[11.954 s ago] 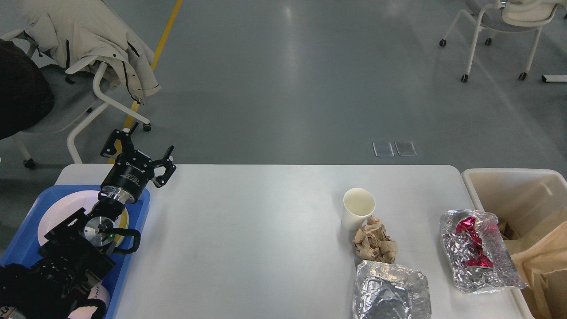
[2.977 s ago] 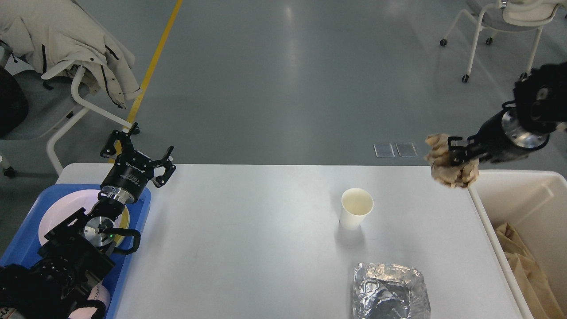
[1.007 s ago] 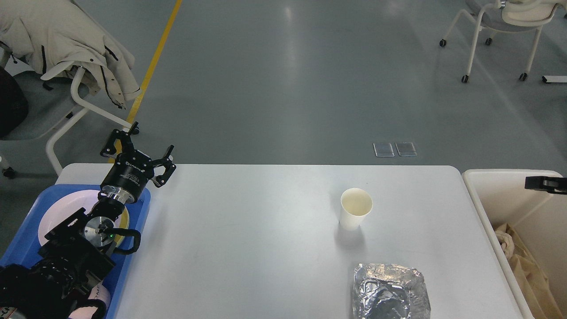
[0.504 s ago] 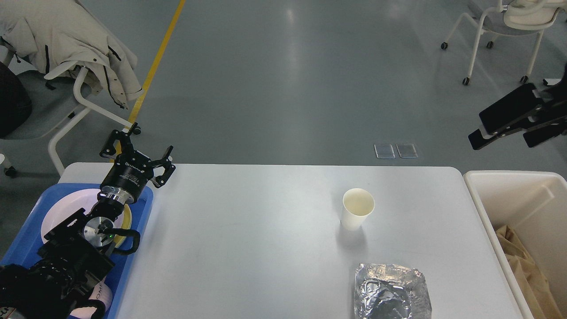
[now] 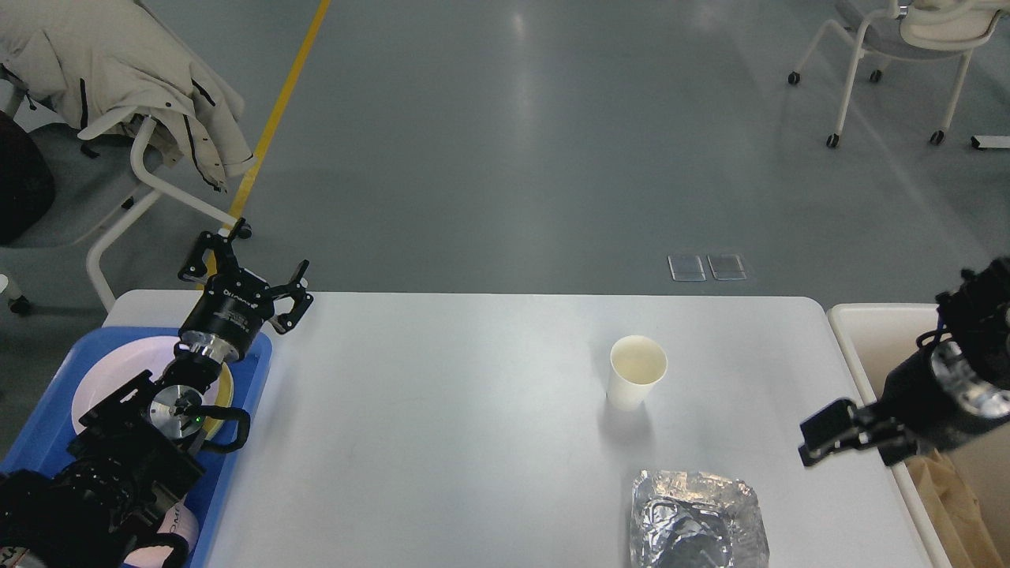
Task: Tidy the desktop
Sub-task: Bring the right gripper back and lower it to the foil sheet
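Observation:
The white desktop (image 5: 442, 410) bears a white paper cup (image 5: 636, 382) standing upright right of the middle, and a crumpled silver foil tray (image 5: 698, 530) at the front edge. My left gripper (image 5: 245, 272) is open and empty above the desk's far left corner, over the blue tray's far end. My right gripper (image 5: 828, 442) comes in from the right, well above the desk's right side, right of the foil tray and the cup. Its fingers are dark and blurred, so open or shut does not show. Nothing shows in it.
A blue tray (image 5: 252, 371) at the left holds a white plate (image 5: 102, 386). A cream bin (image 5: 876, 323) with brown paper stands off the desk's right edge. Chairs stand on the floor at far left (image 5: 134, 158) and far right (image 5: 907, 39).
My right gripper carried the crumpled brown paper over the bin earlier; the paper is gone from it. In the last half second the gripper came down from above the bin to well above the desk's right side.

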You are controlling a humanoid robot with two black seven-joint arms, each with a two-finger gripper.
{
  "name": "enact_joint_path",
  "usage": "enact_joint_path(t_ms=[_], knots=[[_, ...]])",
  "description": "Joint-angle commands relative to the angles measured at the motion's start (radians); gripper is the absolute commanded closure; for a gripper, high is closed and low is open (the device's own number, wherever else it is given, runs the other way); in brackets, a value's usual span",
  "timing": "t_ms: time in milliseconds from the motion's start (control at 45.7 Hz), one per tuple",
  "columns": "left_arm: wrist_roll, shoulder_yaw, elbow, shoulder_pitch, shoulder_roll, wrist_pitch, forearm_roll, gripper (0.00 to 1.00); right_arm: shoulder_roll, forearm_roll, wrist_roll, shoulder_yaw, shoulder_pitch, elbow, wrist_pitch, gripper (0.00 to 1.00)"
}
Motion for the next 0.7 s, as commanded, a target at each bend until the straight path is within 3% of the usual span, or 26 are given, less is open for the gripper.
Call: enact_joint_path(t_ms=[0, 66, 263, 504, 679], knots=[[0.0, 0.0, 0.0, 0.0, 0.0, -0.002, 0.0, 0.0, 0.06, 0.03, -0.072, 0.028, -0.241, -0.037, -0.25, 0.0], [0.0, 0.0, 0.0, 0.0, 0.0, -0.002, 0.0, 0.0, 0.077, 0.066, -0.092, 0.059, -0.316, -0.07, -0.319, 0.0], [0.0, 0.0, 0.0, 0.0, 0.0, -0.002, 0.0, 0.0, 0.079, 0.095, -0.097, 0.155, -0.45, -0.133, -0.355, 0.0], [0.0, 0.0, 0.0, 0.0, 0.0, 0.0, 0.0, 0.0, 0.079, 0.1, -0.097, 0.189, -0.525, -0.15, -0.471, 0.0], [0.0, 0.0, 0.0, 0.0, 0.0, 0.0, 0.0, 0.0, 0.08, 0.1, -0.095, 0.189, -0.56, -0.15, -0.494, 0.0]])
